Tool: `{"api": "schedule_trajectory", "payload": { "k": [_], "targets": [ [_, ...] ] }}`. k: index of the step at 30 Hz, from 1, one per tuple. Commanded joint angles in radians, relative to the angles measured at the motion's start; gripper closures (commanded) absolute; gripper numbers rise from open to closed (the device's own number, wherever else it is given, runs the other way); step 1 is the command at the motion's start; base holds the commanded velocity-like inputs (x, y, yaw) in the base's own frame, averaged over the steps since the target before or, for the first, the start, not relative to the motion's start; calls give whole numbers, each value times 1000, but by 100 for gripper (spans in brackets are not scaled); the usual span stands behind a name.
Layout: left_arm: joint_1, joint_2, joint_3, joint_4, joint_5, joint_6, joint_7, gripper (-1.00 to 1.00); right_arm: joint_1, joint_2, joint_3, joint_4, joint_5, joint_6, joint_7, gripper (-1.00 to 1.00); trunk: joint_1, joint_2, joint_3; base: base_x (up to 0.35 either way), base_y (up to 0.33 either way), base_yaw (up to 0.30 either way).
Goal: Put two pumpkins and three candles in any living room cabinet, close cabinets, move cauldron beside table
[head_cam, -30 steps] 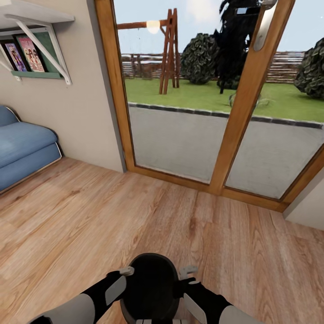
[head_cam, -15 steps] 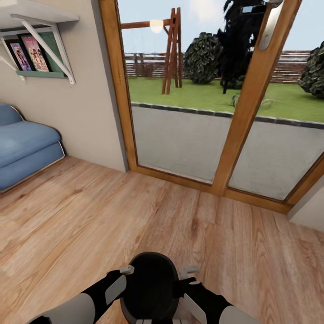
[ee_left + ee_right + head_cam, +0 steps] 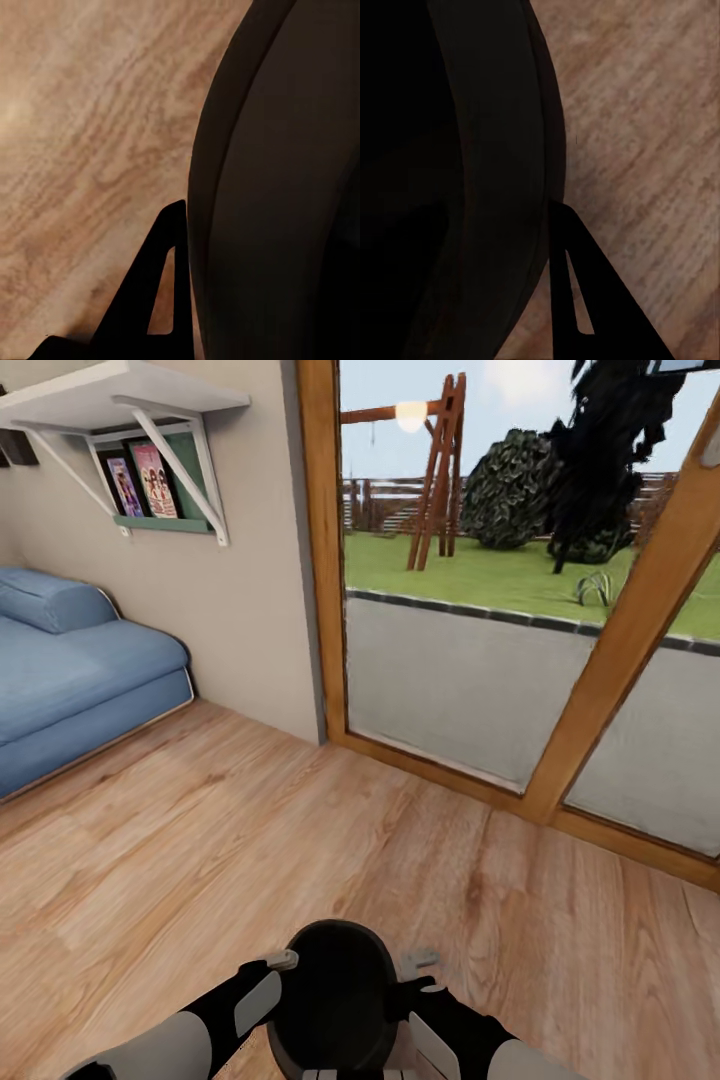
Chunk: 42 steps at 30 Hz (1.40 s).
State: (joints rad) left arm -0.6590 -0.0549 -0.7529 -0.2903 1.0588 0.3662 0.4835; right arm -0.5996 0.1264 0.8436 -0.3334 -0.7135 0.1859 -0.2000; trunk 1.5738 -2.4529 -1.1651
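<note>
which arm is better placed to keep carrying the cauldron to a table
Neither alone: the cauldron sits between left gripper and right gripper, one at each side, so both look needed.

Ahead of the fingers runs a pale wood plank floor (image 3: 300, 830). Beyond it — to their left — sits a blue sofa (image 3: 70, 680) under a white bracketed shelf (image 3: 130, 400) (picture frames (image 3: 140, 480) beneath). Straight beyond stands a wood-framed glass door (image 3: 520, 660), with a swing frame (image 3: 435, 470) and dark bushes (image 3: 520, 490) outside.
</note>
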Motion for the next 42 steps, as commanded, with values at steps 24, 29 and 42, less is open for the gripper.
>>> {"api": "schedule_trajectory", "payload": {
  "k": [24, 29, 42],
  "targets": [
    [1, -2, -36, -1, 33, -6, -20, 100, 0, 13, -11, -70, -7, -2, 11, 100, 0, 0, 0, 189, 72, 287],
    [1, -2, -36, -1, 33, -6, -20, 100, 0, 13, -11, -70, -7, -2, 11, 100, 0, 0, 0, 189, 72, 287],
    [1, -2, -36, -1, 33, -6, -20, 100, 0, 13, -11, -70, -7, -2, 11, 100, 0, 0, 0, 188, 73, 287]
  ]
}}
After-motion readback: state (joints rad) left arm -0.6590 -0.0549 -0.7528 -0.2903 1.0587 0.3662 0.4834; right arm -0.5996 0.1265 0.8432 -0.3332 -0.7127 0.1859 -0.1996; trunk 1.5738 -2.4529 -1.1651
